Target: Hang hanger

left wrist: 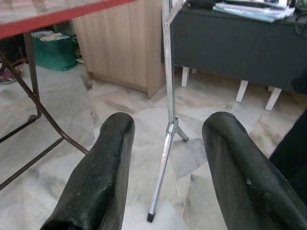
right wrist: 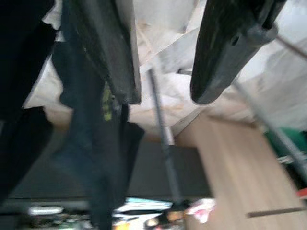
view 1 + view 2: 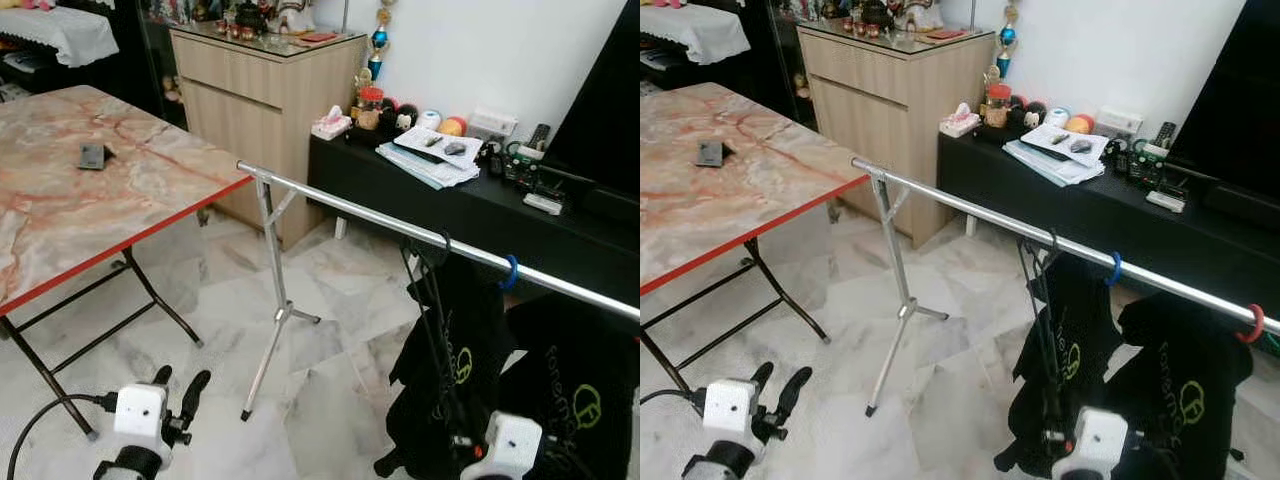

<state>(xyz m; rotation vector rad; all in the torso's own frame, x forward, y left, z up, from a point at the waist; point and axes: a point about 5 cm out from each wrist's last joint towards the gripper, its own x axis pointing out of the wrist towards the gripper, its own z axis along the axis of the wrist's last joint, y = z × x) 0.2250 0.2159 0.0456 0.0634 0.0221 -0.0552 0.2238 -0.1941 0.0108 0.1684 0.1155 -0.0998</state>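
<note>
Item: hanger (image 3: 437,300), black wire. It hangs by its hook from the silver rail (image 3: 400,228), long axis dropping straight down, with no shirt on it. Beside it hangs a black shirt (image 3: 575,390) on a blue hook (image 3: 511,272). My right pincer (image 2: 163,72) is spread, empty, low beside the shirts. My left pincer (image 1: 165,167) is spread over the marble floor (image 3: 320,400), facing the rail's leg (image 1: 165,124).
</note>
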